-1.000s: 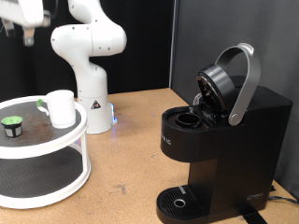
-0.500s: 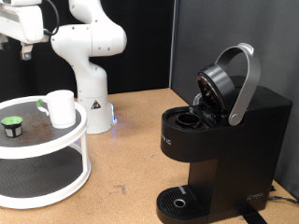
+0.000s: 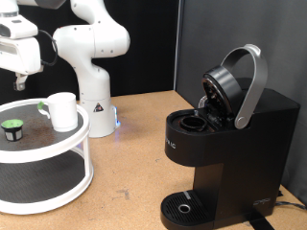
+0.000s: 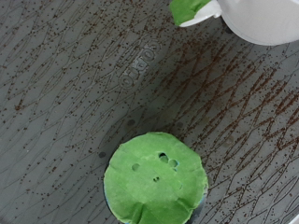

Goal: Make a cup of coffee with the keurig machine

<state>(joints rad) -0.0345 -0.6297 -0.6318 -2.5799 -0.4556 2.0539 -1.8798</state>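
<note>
I have the gripper (image 3: 17, 80) above the pod (image 3: 11, 128), cup (image 3: 62, 110) beside it, keurig machine (image 3: 225, 134) lid up; finger state unclear.

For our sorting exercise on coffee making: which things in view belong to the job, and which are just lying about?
For the job: Keurig, lid raised; cup and green-topped pod on the stand; pincer above the pod.

Lying about: tiered stand; wooden table.
</note>
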